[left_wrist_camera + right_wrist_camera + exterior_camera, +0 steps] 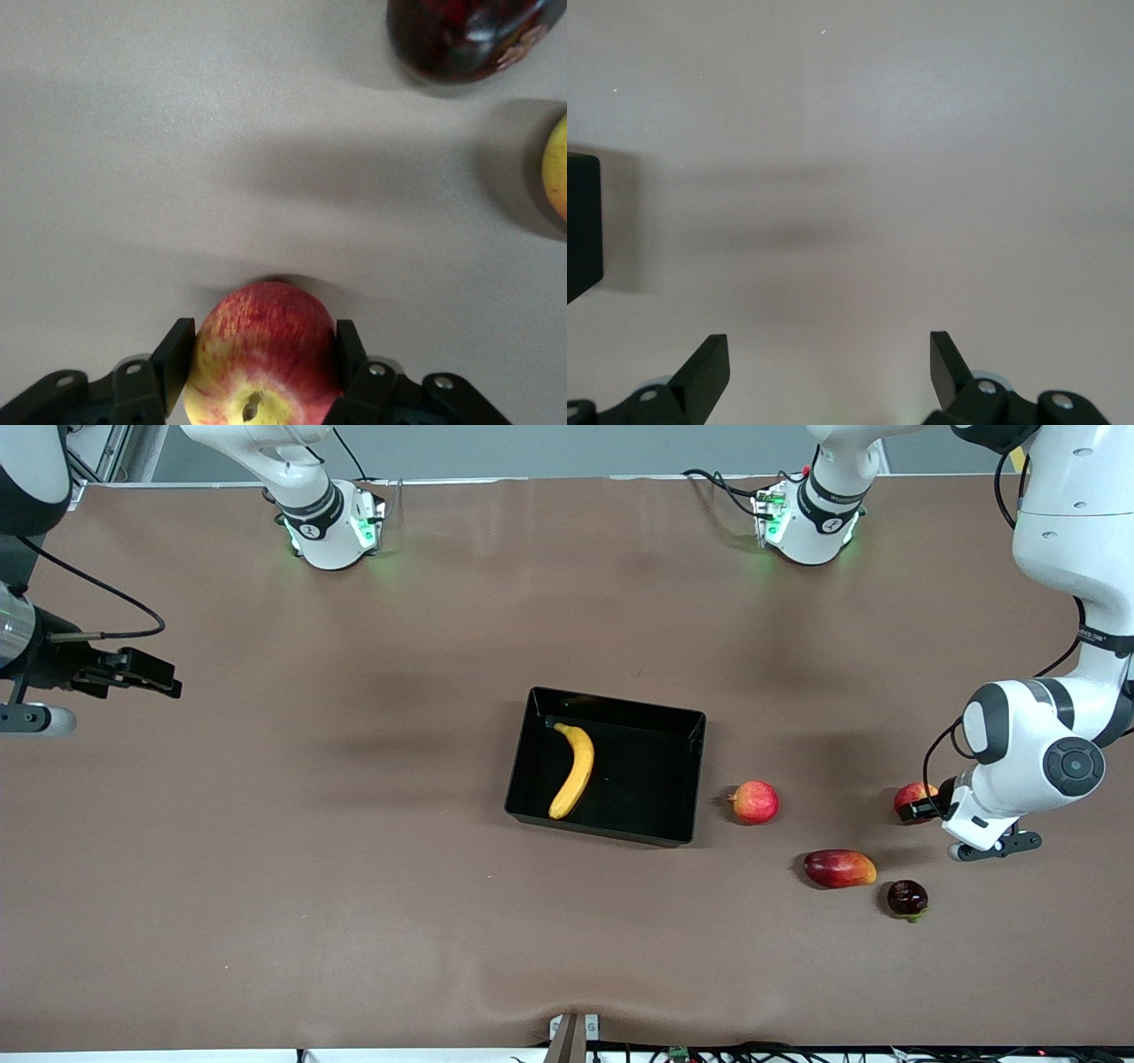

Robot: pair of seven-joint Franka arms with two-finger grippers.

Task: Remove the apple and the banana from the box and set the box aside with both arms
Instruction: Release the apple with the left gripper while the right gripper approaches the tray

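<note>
The yellow banana (574,771) lies inside the black box (687,731) at the table's middle. The small red apple (912,797) with yellowish streaks rests on the table toward the left arm's end. My left gripper (923,810) is low at the apple. In the left wrist view the left gripper (263,343) has one finger against each side of the apple (266,328), shut on it. My right gripper (142,676) moves open and empty over bare table at the right arm's end. It shows open in the right wrist view (830,354).
A pinkish-red round fruit (754,802) lies beside the box. A red-yellow oval fruit (839,868) and a dark round fruit (907,898) lie nearer to the front camera than the apple. A box corner (580,221) shows in the right wrist view.
</note>
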